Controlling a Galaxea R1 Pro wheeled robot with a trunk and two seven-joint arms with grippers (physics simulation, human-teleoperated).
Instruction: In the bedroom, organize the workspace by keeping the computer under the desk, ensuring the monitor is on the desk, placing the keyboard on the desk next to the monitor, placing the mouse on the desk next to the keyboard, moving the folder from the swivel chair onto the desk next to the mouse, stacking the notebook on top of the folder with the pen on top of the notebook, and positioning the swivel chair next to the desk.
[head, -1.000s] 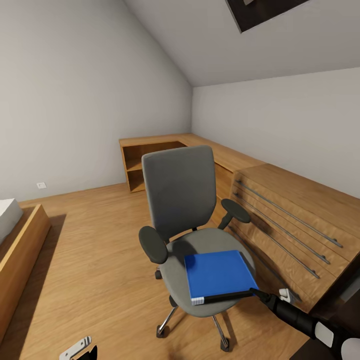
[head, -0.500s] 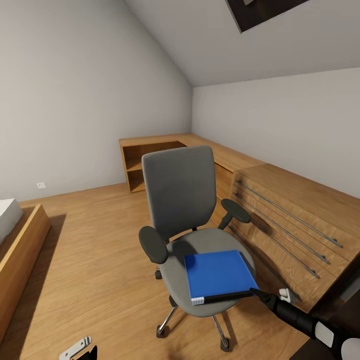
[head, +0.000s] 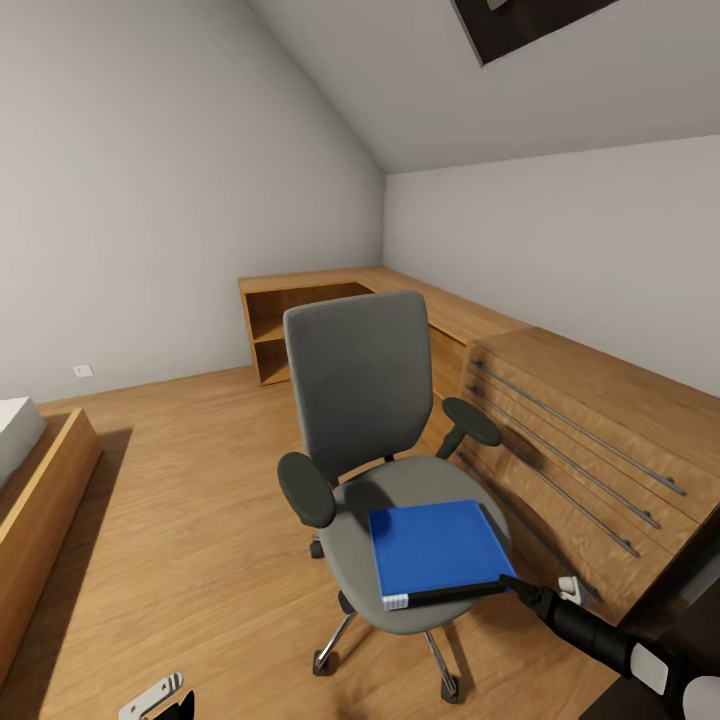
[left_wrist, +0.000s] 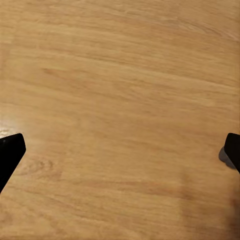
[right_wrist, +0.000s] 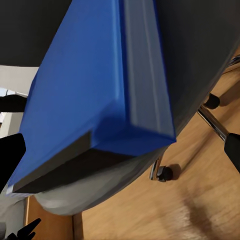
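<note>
The grey swivel chair (head: 365, 420) stands on the wood floor, its back toward the far wall. The bright blue folder (head: 435, 548) lies flat on its seat. My right gripper (head: 525, 590) reaches in from the lower right to the folder's near right corner. In the right wrist view the right gripper (right_wrist: 121, 152) is open, its fingertips (right_wrist: 11, 155) wide apart, and the folder's corner (right_wrist: 95, 90) lies between them. My left gripper (left_wrist: 120, 150) hangs open over bare floor, holding nothing.
A light-wood drawer chest (head: 590, 450) runs along the right wall, close beside the chair. A low wooden shelf unit (head: 300, 320) fills the far corner. A wooden bed frame (head: 40, 500) sits at the left. Open floor (head: 180, 520) lies left of the chair.
</note>
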